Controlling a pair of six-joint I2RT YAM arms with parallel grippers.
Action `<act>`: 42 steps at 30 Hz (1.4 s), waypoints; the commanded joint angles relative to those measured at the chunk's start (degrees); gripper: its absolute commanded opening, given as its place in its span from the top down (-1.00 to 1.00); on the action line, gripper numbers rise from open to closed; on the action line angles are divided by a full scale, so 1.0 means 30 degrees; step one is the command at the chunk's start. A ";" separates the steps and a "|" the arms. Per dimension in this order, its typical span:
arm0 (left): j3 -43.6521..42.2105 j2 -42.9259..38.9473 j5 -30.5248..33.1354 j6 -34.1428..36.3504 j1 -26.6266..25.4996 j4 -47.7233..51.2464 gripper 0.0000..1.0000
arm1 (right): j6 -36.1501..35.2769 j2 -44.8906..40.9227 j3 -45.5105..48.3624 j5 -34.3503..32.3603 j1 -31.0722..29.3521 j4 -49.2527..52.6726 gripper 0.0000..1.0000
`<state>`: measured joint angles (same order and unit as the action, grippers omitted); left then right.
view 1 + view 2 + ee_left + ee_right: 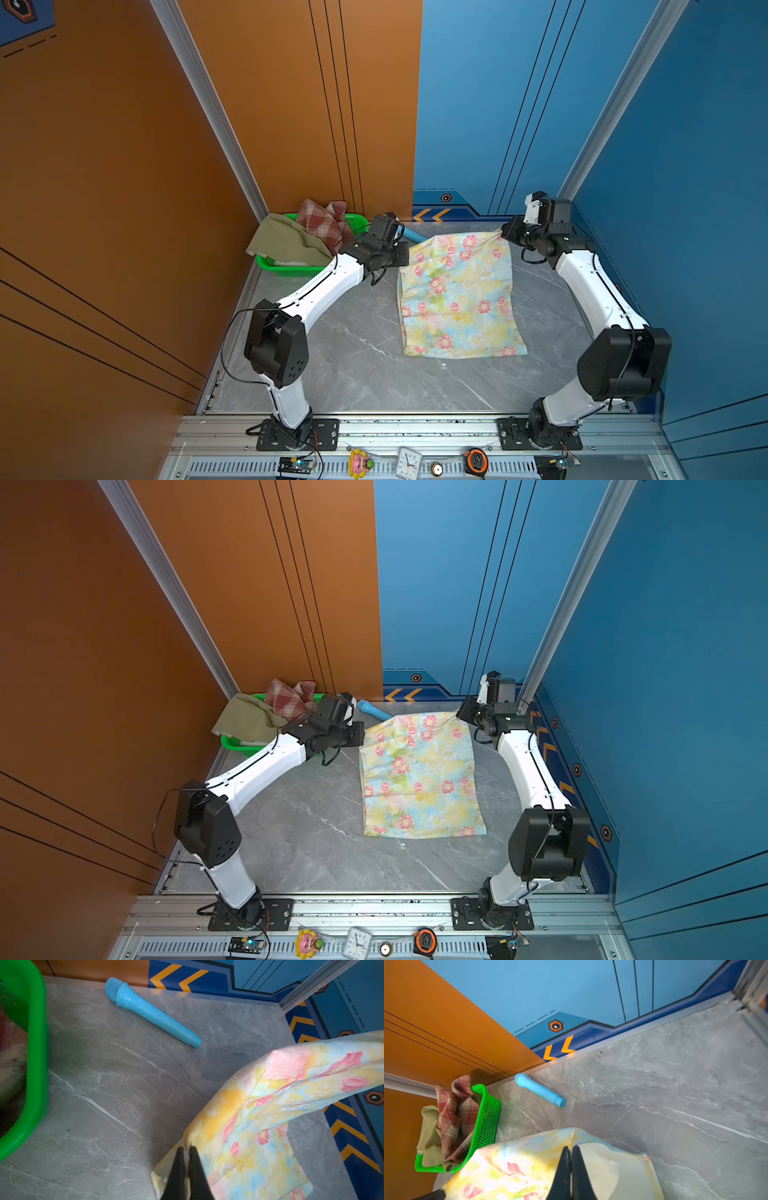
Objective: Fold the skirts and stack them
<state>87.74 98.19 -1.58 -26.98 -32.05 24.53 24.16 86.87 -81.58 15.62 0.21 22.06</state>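
Note:
The floral skirt (457,299) (419,775) lies spread on the grey marble table, its far edge raised. My left gripper (187,1148) (408,254) is shut on the skirt's far left corner, with cloth pinched between the black fingers. At the far right corner my right gripper (571,1147) (503,232) is shut on the floral skirt (519,1167) too. The plaid skirt (326,222) (454,1118) and the olive-green skirt (286,243) (428,1136) sit heaped in the green basket (291,270) at the far left.
A light-blue tube (411,235) (151,1012) (539,1089) lies on the table by the back wall, between basket and floral skirt. Walls close the left, back and right. A toy (359,463), clock (409,461) and tape measure (476,459) rest on the front rail.

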 commanded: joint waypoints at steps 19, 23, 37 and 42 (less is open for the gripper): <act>-0.8878 -0.3472 0.0126 -0.2184 -0.1808 -0.0678 -0.48 | 0.0823 -0.5044 0.8946 -0.2484 0.0206 0.2574 -0.50; -0.7794 -0.2022 -0.0445 -0.2176 -0.1425 -0.0702 -0.46 | 0.0954 -0.3056 0.8181 -0.2104 0.0239 0.1809 -0.49; -0.7604 0.0704 -0.2377 -0.3072 -0.1207 -0.1773 -0.26 | 0.1313 0.2811 0.6108 -0.1982 0.0459 -0.0199 -0.41; -0.7869 0.1267 -0.3028 -0.3453 -0.1187 -0.3585 0.06 | 0.1162 0.4258 0.5695 -0.1997 0.0633 -0.0699 -0.35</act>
<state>65.21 100.73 -8.34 -36.34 -36.03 17.78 27.14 97.93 -62.78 9.39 1.67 21.32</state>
